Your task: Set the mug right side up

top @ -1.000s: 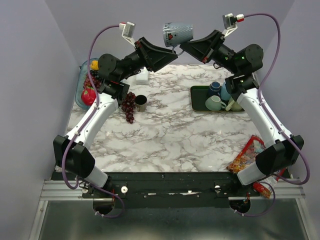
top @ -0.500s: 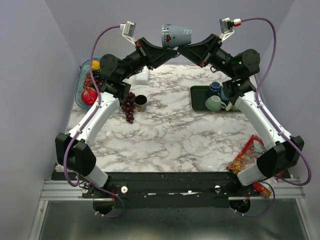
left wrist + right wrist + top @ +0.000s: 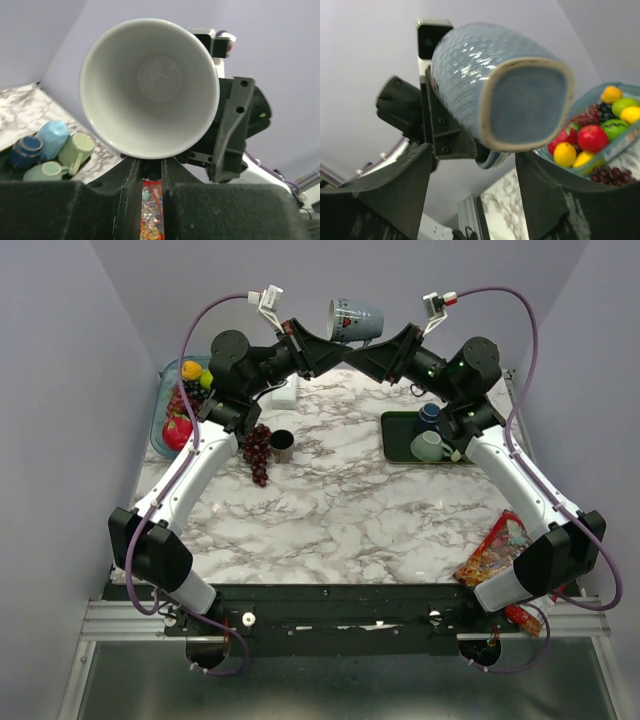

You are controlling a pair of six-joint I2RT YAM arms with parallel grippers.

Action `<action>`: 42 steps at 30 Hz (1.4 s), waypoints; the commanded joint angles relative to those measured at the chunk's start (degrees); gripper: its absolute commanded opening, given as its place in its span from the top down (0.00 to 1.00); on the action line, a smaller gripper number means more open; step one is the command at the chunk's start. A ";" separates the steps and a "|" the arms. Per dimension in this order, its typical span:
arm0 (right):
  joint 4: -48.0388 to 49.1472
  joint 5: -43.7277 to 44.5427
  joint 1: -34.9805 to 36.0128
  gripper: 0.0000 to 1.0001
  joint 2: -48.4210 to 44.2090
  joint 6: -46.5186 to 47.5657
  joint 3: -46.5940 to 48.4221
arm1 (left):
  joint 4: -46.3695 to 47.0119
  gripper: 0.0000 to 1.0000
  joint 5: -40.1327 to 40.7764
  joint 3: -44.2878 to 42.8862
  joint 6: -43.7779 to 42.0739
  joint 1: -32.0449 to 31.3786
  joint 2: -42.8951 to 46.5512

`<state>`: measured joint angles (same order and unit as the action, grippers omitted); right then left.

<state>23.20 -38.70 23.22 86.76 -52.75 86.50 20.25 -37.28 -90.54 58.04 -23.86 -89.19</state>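
You held the mug point(image 3: 355, 320) high over the far side of the tabletop point(image 3: 330, 500), between both arms. The left jaws were closed on its handle; the right jaws stood open around it (not touching, as I judge). Its long axis lay almost level, with the mouth toward the left arm.

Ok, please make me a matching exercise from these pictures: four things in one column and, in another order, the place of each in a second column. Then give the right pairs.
Things
1. mug
2. grapes
3. snack bag
4. dark blue cup

Places
A. on the tray at the right
B. near the front right corner of the table
C. up in the air, above the far edge of the table
D. lying on the table beside a small dark cup

Right pairs: 1-C, 2-D, 3-B, 4-A
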 commanded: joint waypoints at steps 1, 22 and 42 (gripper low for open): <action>-11.32 3.45 0.51 0.13 -2.03 7.92 -2.12 | -10.66 1.00 4.23 -1.13 -8.29 0.56 0.42; -44.10 49.32 -0.02 0.00 -8.98 24.19 -7.31 | -43.54 1.00 24.35 -7.37 -37.47 -0.93 -8.37; -54.58 54.52 -0.81 0.00 -7.13 19.88 -7.49 | -51.10 1.00 39.65 -9.04 -39.32 -3.21 -17.16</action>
<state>-29.28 13.39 22.74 80.68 -31.83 78.70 -31.55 -2.57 -96.55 19.73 -26.87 -105.30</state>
